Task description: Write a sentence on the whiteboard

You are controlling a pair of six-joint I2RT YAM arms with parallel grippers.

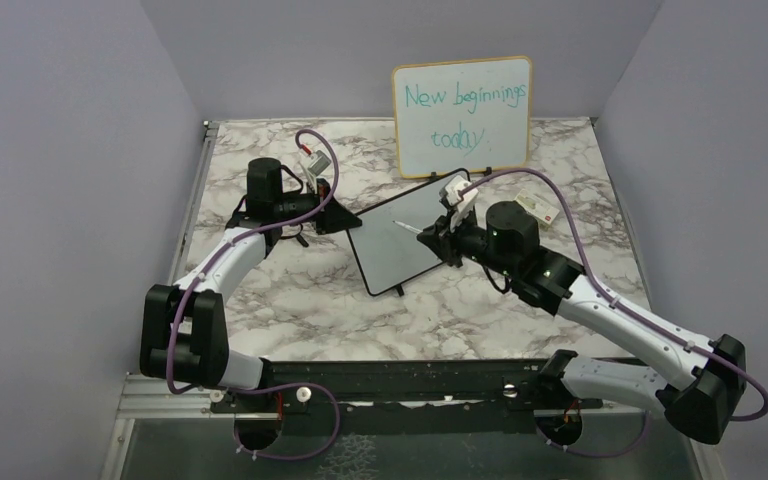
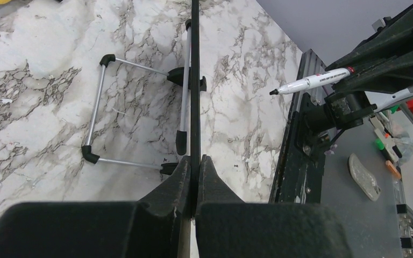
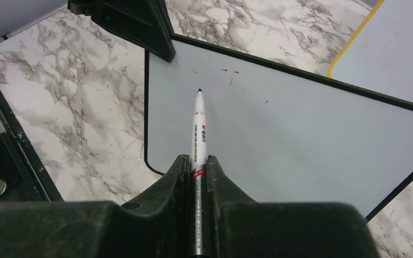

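Small rectangular whiteboard (image 1: 396, 240) w/ thin black frame & rounded corners sits mid-counter, propped at a tilt on a silver wire stand (image 2: 94, 115) w/ black feet, just in front of the bigger wood-framed board (image 1: 463, 115) w/ teal writing "New beginnings today". White marble-pattern counter (image 1: 260, 290) underneath.

L fingers (image 2: 182, 177) are pinched tight on the whiteboard's left edge, frame sandwiched between both, no gap; L wrist cam sees the board edge-on.

R fingers (image 3: 180, 172) are clamped round the barrel of a white marker pen (image 3: 198, 126) w/ black tip, uncapped, the pen sticking straight out fwd. Tip points at the board face near its upper-left area, close to L fingers. From L wrist cam the tip looks well clear of the surface; no contact.

Board face is blank apart from a few tiny black specks (image 3: 228, 71) near the tip.
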